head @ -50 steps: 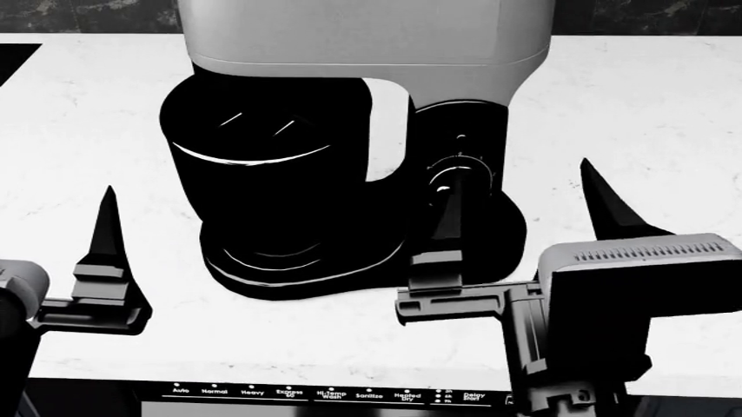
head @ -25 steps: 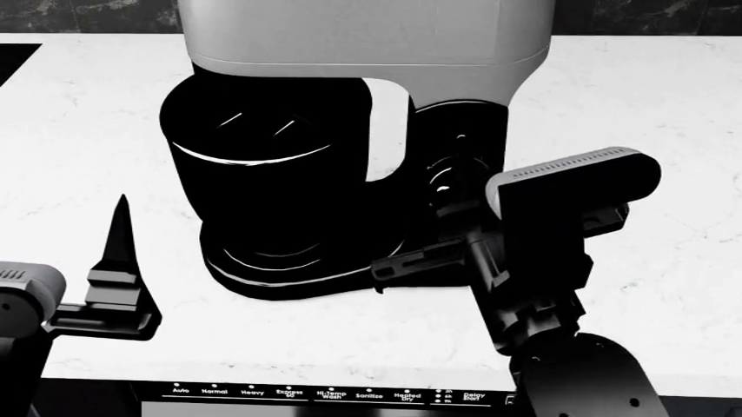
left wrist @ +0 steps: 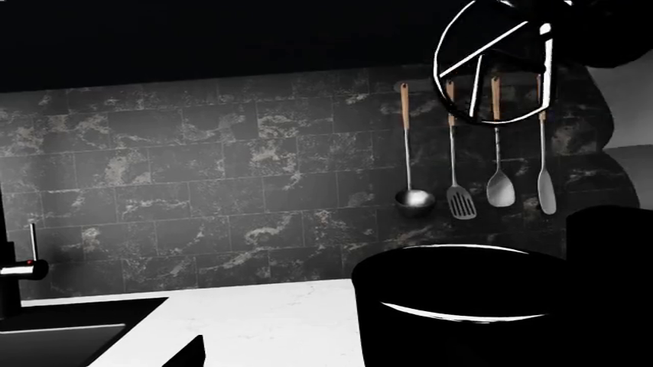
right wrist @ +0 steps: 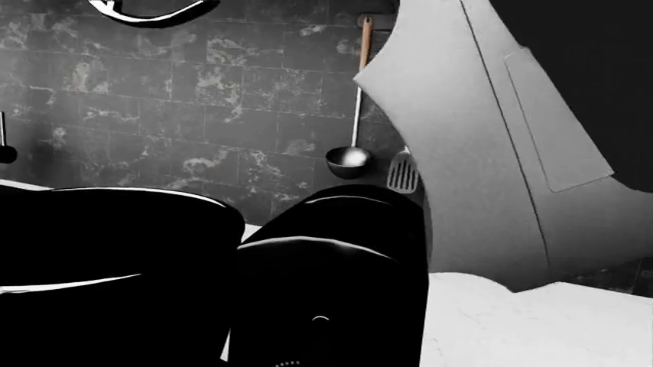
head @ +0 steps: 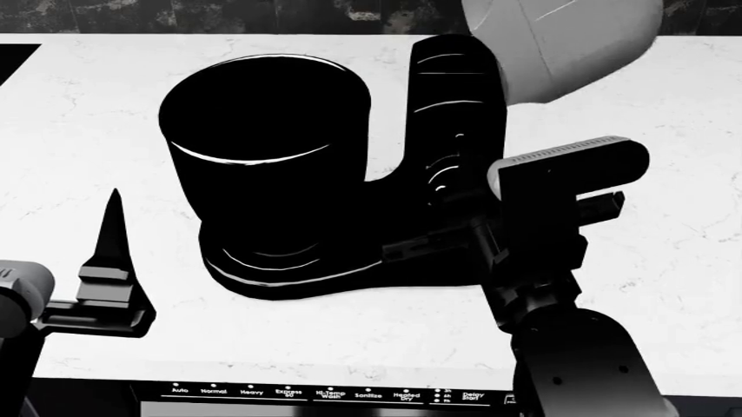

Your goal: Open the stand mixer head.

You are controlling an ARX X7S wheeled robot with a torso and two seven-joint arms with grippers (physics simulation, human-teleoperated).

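The light-grey stand mixer head (head: 565, 39) is tilted up and back at the top right, clear of the glossy black bowl (head: 264, 130), whose mouth is uncovered. It also shows in the right wrist view (right wrist: 490, 153), raised above the black column (right wrist: 326, 283). My right gripper (head: 487, 195) is pressed against the column (head: 454, 104); its finger blocks stand far apart, so it looks open and empty. My left gripper (head: 35, 252) is open and empty at the lower left, one finger (head: 111, 230) pointing at the bowl.
The mixer stands on a white marble counter (head: 649, 130). Several utensils (left wrist: 475, 153) hang on the dark tiled backsplash. A sink and tap (left wrist: 21, 267) lie left. A dishwasher control panel (head: 325, 393) runs under the counter's front edge. The attachment ring (left wrist: 495, 69) hangs above the bowl.
The mixer head has swung up and back to the right, uncovering the bowl. My right arm rose from the counter's front to the column. The left gripper barely moved.
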